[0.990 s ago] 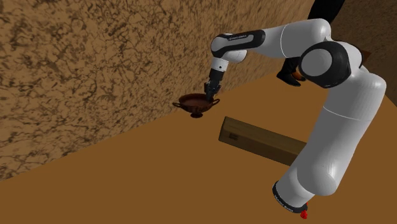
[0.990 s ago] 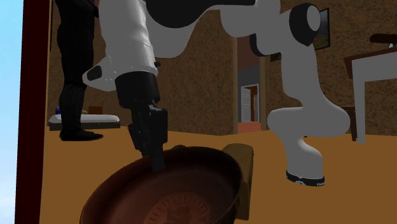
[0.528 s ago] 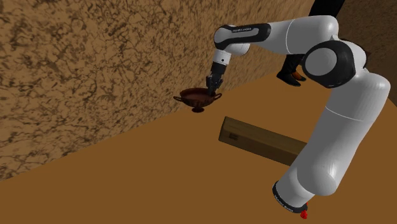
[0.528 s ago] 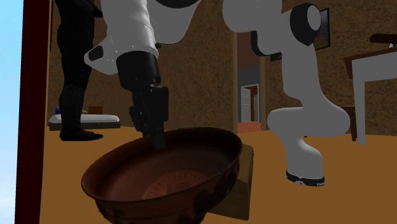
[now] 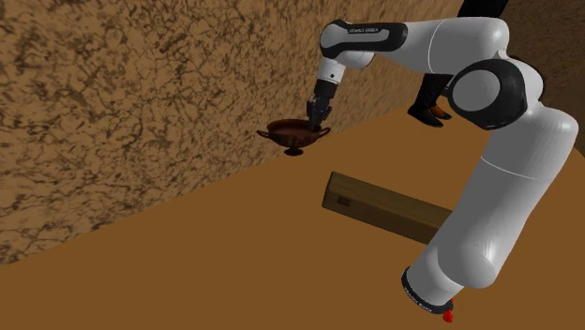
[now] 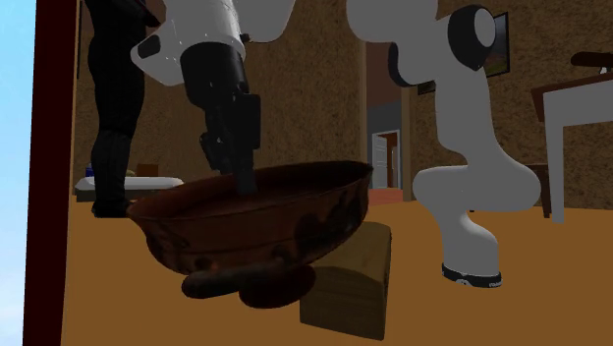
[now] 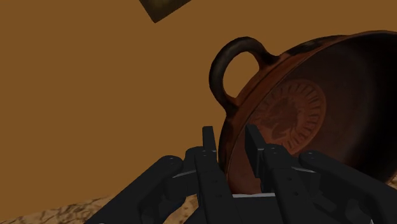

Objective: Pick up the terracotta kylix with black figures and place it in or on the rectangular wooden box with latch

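The kylix (image 5: 295, 134) is a reddish-brown footed bowl with dark loop handles, and it hangs in the air near the rough wall. My gripper (image 5: 316, 118) is shut on its rim. In the second exterior view the kylix (image 6: 257, 221) looms close with the gripper (image 6: 243, 180) clamped on its far rim. From the wrist the gripper (image 7: 231, 153) pinches the kylix (image 7: 299, 114) rim beside one handle. The wooden box (image 5: 382, 205) lies on the brown surface in front of the arm's base, below and to the shoulder view's right of the bowl. It appears again as the box (image 6: 350, 280) behind the bowl.
A rough stone-textured wall (image 5: 141, 94) runs along the back of the brown surface (image 5: 234, 262). A dark standing figure (image 6: 116, 108) is by the wall, its feet (image 5: 429, 111) behind the arm. A doorway (image 6: 385, 162) and a table (image 6: 580, 98) lie farther back.
The gripper has lifted the kylix off the surface, and it now hangs higher; in the second exterior view I see the bowl from below its rim instead of into it.
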